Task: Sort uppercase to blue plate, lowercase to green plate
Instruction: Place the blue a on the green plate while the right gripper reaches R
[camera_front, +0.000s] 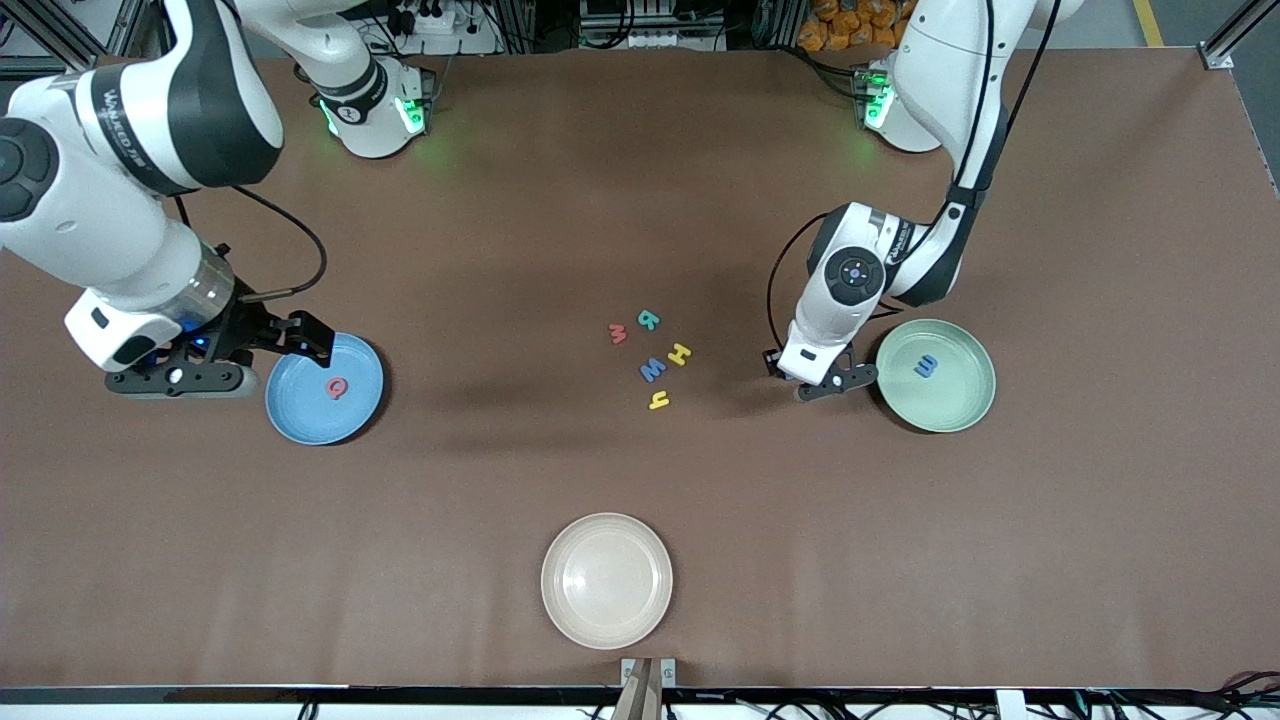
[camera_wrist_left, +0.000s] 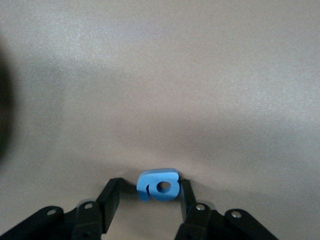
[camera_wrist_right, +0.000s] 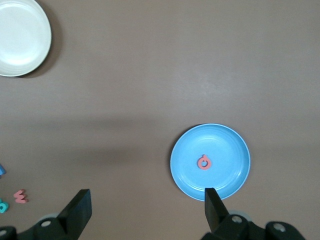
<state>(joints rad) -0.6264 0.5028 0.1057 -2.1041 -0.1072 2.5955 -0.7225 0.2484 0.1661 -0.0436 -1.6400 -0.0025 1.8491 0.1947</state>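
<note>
The brown counter (camera_front: 640, 520) is seen carrying a blue plate (camera_front: 300, 410), a green plate (camera_front: 950, 400), a cream plate (camera_front: 607, 580) at lower centre, and five loose foam letters (camera_front: 652, 360) mid-frame.

Robotics lab: two arms, brown table (camera_front: 640, 200), aluminium frame rig.

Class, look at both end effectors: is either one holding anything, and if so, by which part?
Left end effector: fingers stand at either side of a small blue letter on the table beside the green plate; a firm grip cannot be told. Right end effector, over the blue plate, holds nothing.
</note>
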